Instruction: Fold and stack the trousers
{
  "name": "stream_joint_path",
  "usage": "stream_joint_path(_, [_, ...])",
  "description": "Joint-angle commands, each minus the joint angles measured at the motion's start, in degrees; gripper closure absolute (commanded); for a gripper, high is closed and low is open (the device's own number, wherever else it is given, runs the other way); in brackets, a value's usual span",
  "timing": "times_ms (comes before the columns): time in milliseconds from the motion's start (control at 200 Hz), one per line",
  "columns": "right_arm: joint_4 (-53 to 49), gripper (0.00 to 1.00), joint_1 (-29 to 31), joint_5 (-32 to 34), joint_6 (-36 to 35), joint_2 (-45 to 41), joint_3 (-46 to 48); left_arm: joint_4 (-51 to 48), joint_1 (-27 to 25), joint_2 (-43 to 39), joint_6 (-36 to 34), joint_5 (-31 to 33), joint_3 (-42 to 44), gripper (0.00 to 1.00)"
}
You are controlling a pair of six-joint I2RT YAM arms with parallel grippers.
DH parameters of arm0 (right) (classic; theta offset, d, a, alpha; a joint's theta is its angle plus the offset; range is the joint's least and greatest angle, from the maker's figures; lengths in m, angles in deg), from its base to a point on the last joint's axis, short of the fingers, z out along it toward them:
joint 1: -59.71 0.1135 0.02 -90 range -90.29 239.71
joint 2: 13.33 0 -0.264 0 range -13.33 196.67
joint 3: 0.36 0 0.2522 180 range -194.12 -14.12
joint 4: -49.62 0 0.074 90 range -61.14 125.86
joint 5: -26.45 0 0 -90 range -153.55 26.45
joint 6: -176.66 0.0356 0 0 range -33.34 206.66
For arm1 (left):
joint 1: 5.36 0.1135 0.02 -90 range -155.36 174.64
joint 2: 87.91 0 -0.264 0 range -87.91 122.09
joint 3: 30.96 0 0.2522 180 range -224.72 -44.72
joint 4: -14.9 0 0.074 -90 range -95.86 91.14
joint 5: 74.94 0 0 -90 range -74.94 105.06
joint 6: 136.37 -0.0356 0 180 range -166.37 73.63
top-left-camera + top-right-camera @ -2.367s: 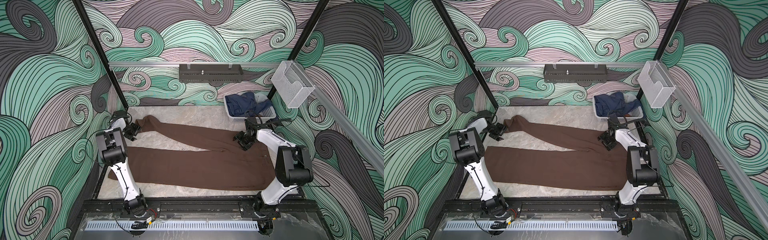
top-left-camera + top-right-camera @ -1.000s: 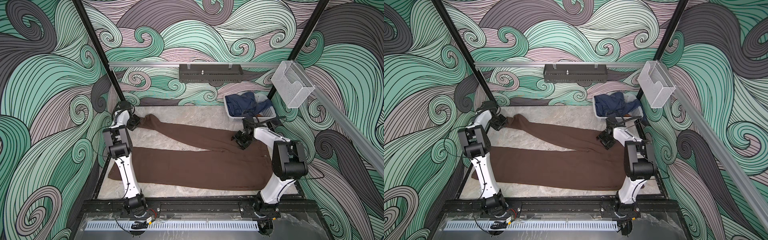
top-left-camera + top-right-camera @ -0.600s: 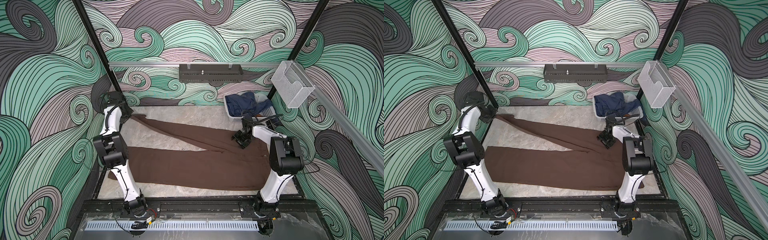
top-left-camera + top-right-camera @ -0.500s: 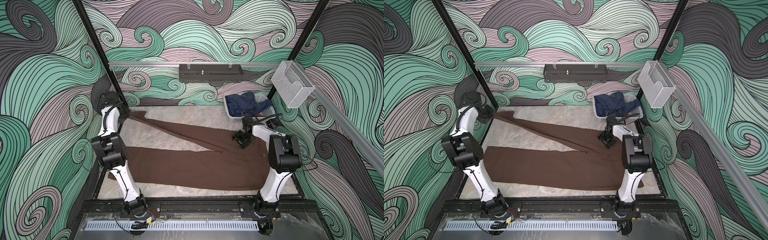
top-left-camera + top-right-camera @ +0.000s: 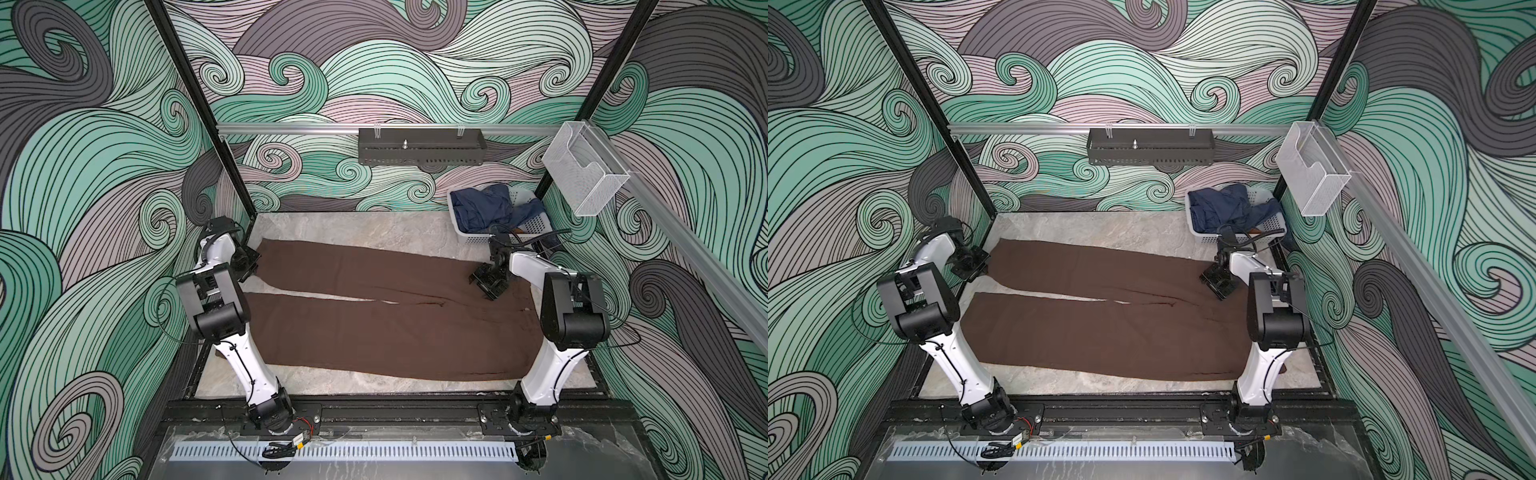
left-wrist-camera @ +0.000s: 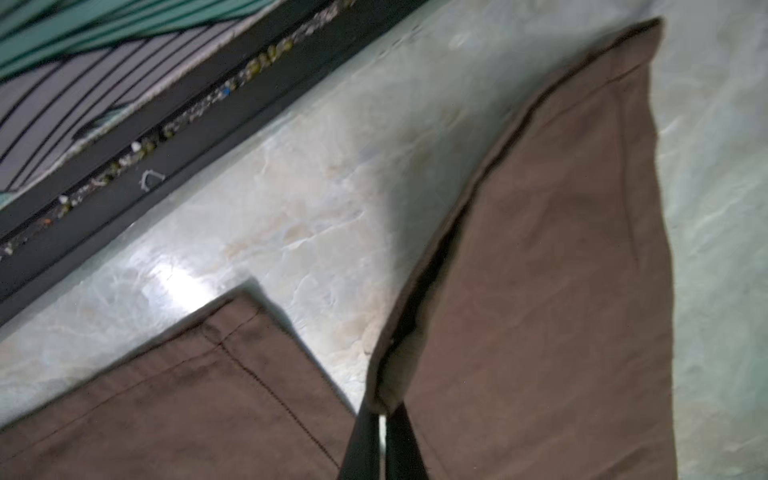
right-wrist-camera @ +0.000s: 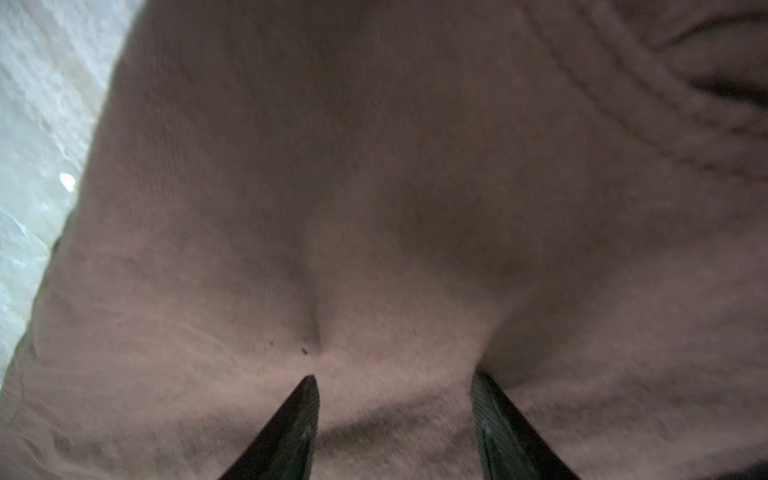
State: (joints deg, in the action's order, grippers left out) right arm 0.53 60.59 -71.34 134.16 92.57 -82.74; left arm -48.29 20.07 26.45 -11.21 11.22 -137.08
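Trousers (image 5: pixel 374 328) lie flat on the marble-look table (image 5: pixel 353 228), spread nearly edge to edge: waist at 3 o'clk, both leg ends at 9 o'clk. Both top views show the trousers (image 5: pixel 1100 328) this way. Far leg runs from approx 10 o'clk in toward the crotch. Near leg fills the 6–8 o'clk side. Thin wedge of bare table shows btwn the legs, widest at the 9 o'clk end. Fabric mostly smooth, few creases by the crotch.

L gripper (image 5: pixel 249 266) sits at 10 o'clk, at the hem of the far leg, low over the table. In the wrist view the L gripper (image 6: pixel 381 419) has its jaws closed tight on the hem corner. The cloth is pinched btwn the tips and raised a bit, so the hem opening gapes. Near leg's hem corner lies flat close by, apart from it.

R gripper (image 5: pixel 488 286) is at approx 2–3 o'clk, on the far-side hip area near the waist. In the wrist view the R gripper (image 7: pixel 395 399) has its jaws apart at mid width. Both fingertips (image 7: pixel 305 411) press down into the cloth w/ a small pucker btwn them; nothing looks clamped.

White basket (image 5: pixel 528 232) in the 1 o'clk corner, just beyond the R gripper, holds navy clothes (image 5: pixel 482 208). Black tray (image 5: pixel 419 151) hangs on the back rail at 12 o'clk. White mesh holder (image 5: pixel 582 174) hangs on the side rail at 2 o'clk.
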Motion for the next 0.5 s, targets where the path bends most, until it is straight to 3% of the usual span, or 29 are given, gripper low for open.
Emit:
stream_joint_path(0, [-1.9, 0.39, -0.1, 1.3, -1.2, -3.0, 0.4, 0.3, 1.1, -3.3, 0.2, -1.5, -1.5, 0.93])
stream_joint_path(75, [-2.0, 0.39, -0.2, 1.9, -1.4, -3.8, 0.0, -0.4, 1.1, -3.5, -0.3, -2.8, -2.1, 0.63])
stream_joint_path(150, [-2.0, 0.39, -0.4, 2.1, -1.5, -4.1, -0.8, 1.1, 1.1, -4.2, -1.1, -5.4, -2.1, 0.49])
stream_joint_path(385, [-1.8, 0.4, -3.3, 1.9, -0.6, -1.5, -3.9, 0.9, -2.7, -1.2, -2.4, -9.8, -6.3, 0.41])
stream_joint_path(490, [0.0, 0.49, -5.0, 0.5, 0.0, -0.1, -4.4, 2.0, -5.0, 0.9, -1.1, -10.6, -5.9, 0.41])
